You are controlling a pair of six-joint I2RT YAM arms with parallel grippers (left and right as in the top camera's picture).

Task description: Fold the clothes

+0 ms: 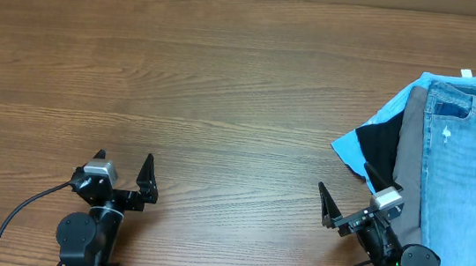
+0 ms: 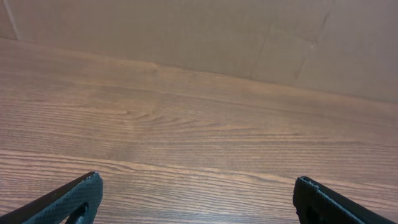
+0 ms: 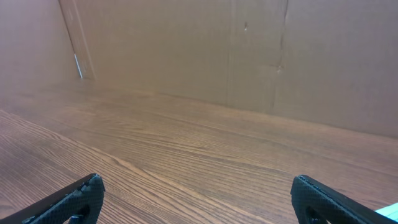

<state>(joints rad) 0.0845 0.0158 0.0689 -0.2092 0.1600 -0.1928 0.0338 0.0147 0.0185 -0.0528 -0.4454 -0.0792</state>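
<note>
A pile of clothes lies at the table's right edge in the overhead view: light blue jeans point(image 1: 474, 167) on top, over a grey garment point(image 1: 410, 151), a black one point(image 1: 382, 141) and a bright blue one point(image 1: 349, 145). My right gripper point(image 1: 346, 190) is open and empty at the front, just left of the pile's near corner. A sliver of the bright blue cloth point(image 3: 388, 210) shows at the right wrist view's lower right, beside the open fingers point(image 3: 196, 193). My left gripper point(image 1: 123, 162) is open and empty at the front left, over bare wood point(image 2: 196, 193).
The wooden table point(image 1: 207, 86) stretches left of the pile. A brown cardboard wall point(image 3: 249, 56) stands along the table's far edge. A white tag point(image 1: 467, 74) sticks out at the pile's far end.
</note>
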